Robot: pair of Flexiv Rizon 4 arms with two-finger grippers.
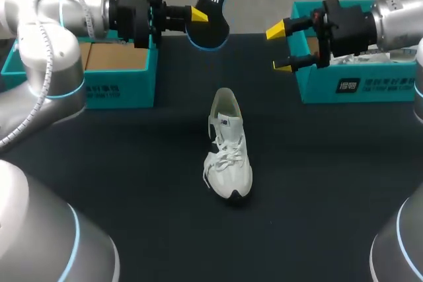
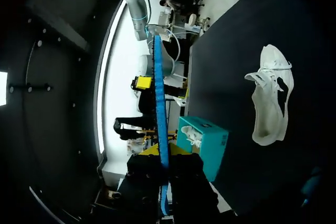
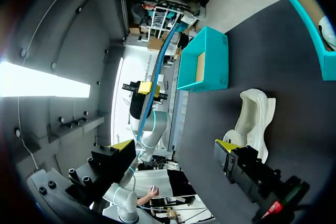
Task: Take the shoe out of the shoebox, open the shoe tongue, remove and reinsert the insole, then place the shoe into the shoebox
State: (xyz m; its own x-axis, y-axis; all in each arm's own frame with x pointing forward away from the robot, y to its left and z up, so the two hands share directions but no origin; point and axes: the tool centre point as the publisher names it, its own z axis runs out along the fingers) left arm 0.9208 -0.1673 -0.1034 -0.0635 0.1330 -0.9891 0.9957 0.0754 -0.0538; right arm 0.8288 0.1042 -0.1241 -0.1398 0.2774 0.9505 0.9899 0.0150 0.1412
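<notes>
A white sneaker [image 1: 228,153] lies on the black table's middle, its heel toward the far side; both wrist views show it too [image 2: 270,98] [image 3: 252,119]. My left gripper [image 1: 193,14] hovers over the far edge, shut on a black insole [image 1: 210,19] with a blue rim. In the left wrist view the insole [image 2: 159,98] shows edge-on as a blue strip between the fingers of that gripper [image 2: 161,153]. My right gripper [image 1: 280,47] hangs open and empty in front of the right teal shoebox [image 1: 357,87], facing the insole [image 3: 157,82]. Its own view shows the gripper [image 3: 176,148] spread wide.
A second teal box [image 1: 99,77] with a brown cardboard inside stands at the back left [image 3: 207,61]. The right shoebox [image 2: 205,140] holds something white. The sneaker lies between the two boxes on the black tabletop [image 1: 132,183].
</notes>
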